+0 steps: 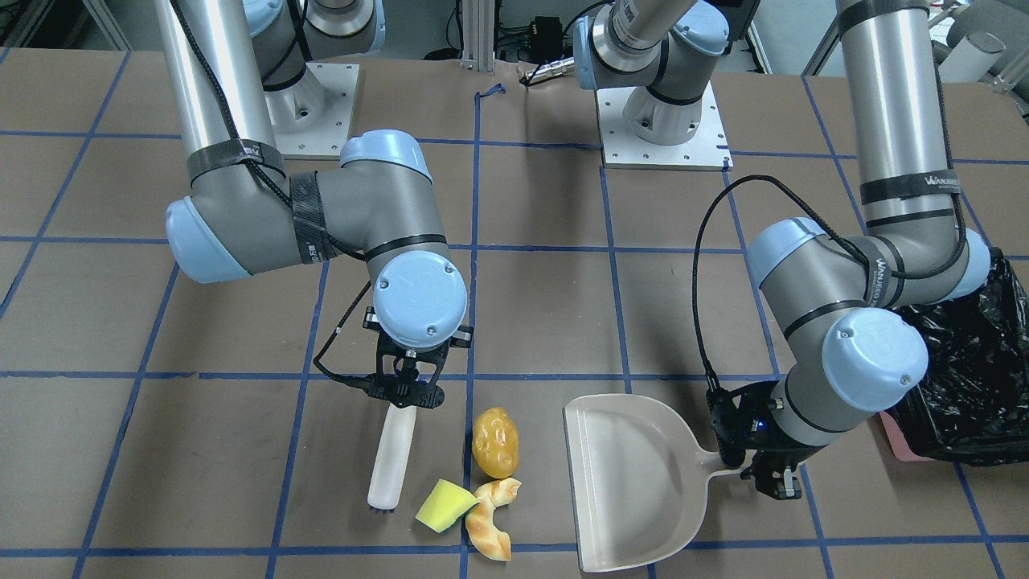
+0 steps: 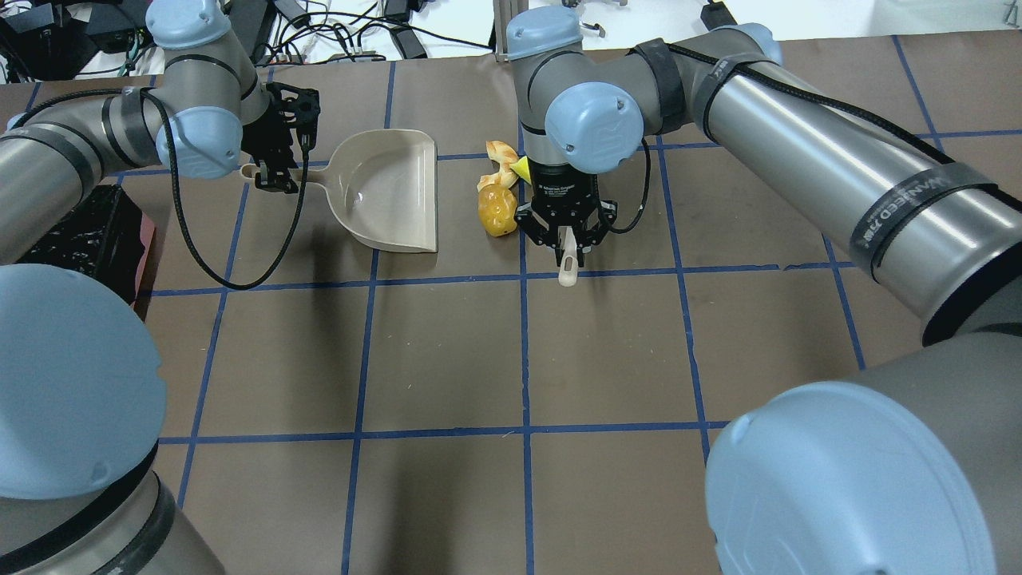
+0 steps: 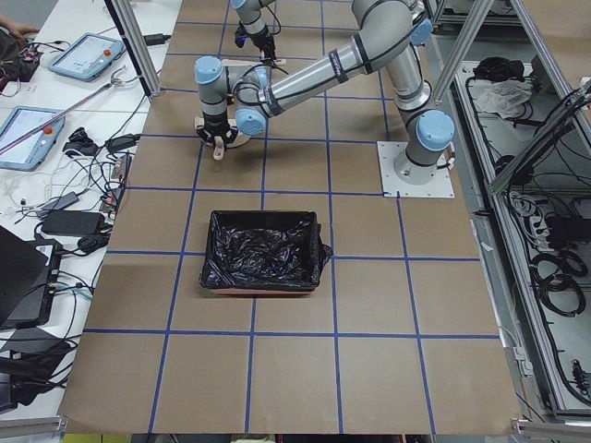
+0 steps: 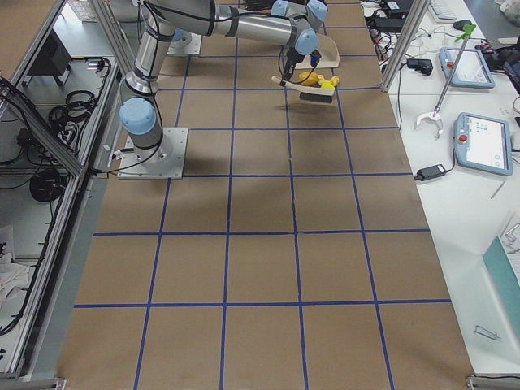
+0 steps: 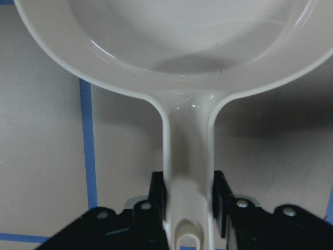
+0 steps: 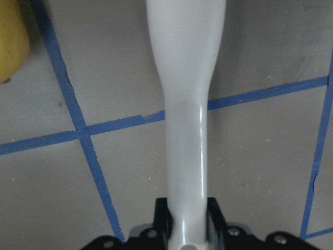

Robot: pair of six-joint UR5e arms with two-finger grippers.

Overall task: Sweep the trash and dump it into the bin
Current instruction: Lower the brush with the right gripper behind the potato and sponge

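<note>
While the right gripper [image 1: 404, 392] is clamped on the smooth white handle of a brush [image 1: 391, 462], the left gripper [image 1: 760, 470] grips the handle of the flat beige plastic dustpan [image 1: 635, 482]. The trash lies on the brown worktop [image 1: 201, 450] between the brush and the dustpan's open mouth: a glossy amber lump [image 1: 494, 442], a yellow sponge wedge [image 1: 444, 507] and a curved tan croissant piece [image 1: 490, 527]. The brush's long axis runs parallel to that mouth. The pink bin [image 1: 965, 378], lined with crinkled black plastic, sits beyond the dustpan's handle.
</note>
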